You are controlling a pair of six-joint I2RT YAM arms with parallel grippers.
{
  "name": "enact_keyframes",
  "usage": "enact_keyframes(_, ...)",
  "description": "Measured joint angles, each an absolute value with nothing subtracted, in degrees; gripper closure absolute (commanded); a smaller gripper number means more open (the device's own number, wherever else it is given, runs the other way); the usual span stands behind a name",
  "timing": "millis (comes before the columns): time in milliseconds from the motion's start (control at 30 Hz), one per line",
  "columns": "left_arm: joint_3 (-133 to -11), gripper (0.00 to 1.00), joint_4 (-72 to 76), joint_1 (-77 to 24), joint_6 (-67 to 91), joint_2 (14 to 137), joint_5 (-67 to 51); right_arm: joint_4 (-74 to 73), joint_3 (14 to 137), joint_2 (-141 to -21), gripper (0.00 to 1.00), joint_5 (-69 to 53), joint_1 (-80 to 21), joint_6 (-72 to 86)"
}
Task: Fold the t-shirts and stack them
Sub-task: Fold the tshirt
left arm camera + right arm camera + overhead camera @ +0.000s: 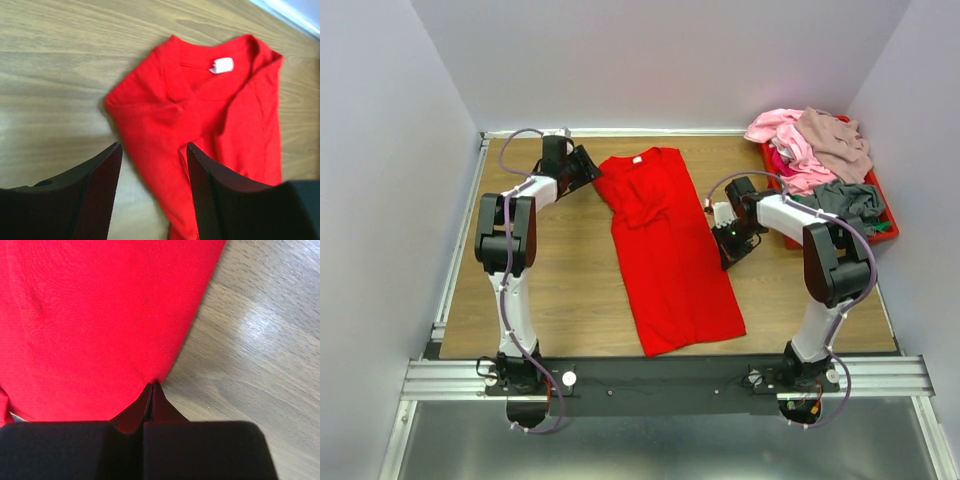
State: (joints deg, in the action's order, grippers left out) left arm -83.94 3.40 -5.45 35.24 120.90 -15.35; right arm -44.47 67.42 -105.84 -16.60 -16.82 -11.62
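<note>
Red t-shirt [670, 250] lies lengthwise on surface [570, 290], collar far. R jaws clenched on its right edge; L jaws released, straddling the left shoulder edge. Step, I'd judge: folding shirt 1. Next: L pinches fabric w/o snagging wood, both lift together.

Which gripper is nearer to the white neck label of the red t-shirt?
Left. The left gripper is open at the shoulder of the red t-shirt, close to the white neck label. The right gripper is shut on its side edge, farther down the body.
</note>
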Motion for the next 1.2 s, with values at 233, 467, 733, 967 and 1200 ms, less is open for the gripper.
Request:
enact_keyframes(233, -88.2, 0.55, -1.6, -5.8, 37.8, 126.2, -14.3, -44.5, 67.4, -105.9, 0.99, -17.0, -16.6, -11.7)
enact_keyframes(467, -96.2, 0.81, -6.8, -6.0, 38.9, 129.4, -13.5, -44.7, 67.4, -105.9, 1.0, -17.4, -16.4, -11.7)
enact_keyframes(733, -106.3, 0.94, -12.6, -6.1, 37.8, 134.9, -13.4, -45.5, 67.4, -105.8, 0.99, -17.5, -15.9, -12.1)
enact_keyframes(967, -108.7, 0.97, -15.6, -5.8, 37.3, 135.8, -12.6, -45.9, 67.1, -105.4, 1.0, -17.4, -15.4, -12.2)
enact_keyframes(1200, -115.9, 0.98, -19.6, -5.1, 36.2, 139.3, -12.5, -46.1, 67.1, -105.4, 1.0, -17.4, -15.2, -12.4)
